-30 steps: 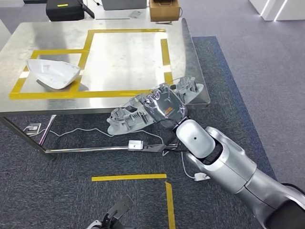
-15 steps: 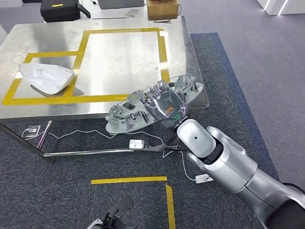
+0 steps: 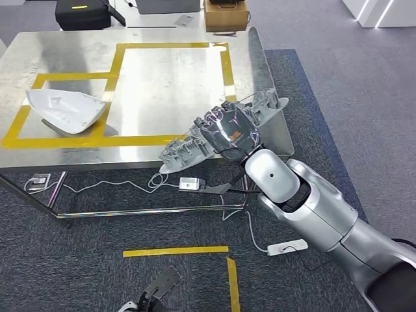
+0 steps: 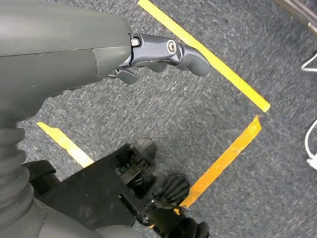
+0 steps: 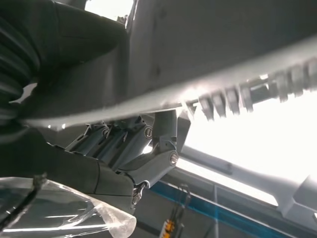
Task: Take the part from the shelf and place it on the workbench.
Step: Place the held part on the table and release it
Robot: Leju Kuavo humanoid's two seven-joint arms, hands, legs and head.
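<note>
My right hand (image 3: 228, 132) grips a long grey ribbed plastic part (image 3: 184, 152) with a clear cover, held over the near right edge of the steel workbench (image 3: 162, 78). The part's far end (image 3: 267, 103) reaches over the bench's right corner while its near end hangs past the front edge. Close up in the right wrist view, the part (image 5: 224, 54) lies across my fingers (image 5: 149, 163). My left hand (image 4: 164, 49) hangs low above the carpet with fingers extended, holding nothing; its tip shows in the head view (image 3: 156, 292).
A white mirror shell (image 3: 66, 110) lies on the bench's left side inside yellow tape lines. A black case (image 3: 83, 13) and a cardboard box (image 3: 223, 13) stand behind the bench. Cables and a power strip (image 3: 286, 247) lie on the carpet below, with yellow floor tape (image 3: 177, 251).
My right hand has lifted the part up and forward, from across the bench's front edge to over its near right corner. The camera has shifted slightly.
</note>
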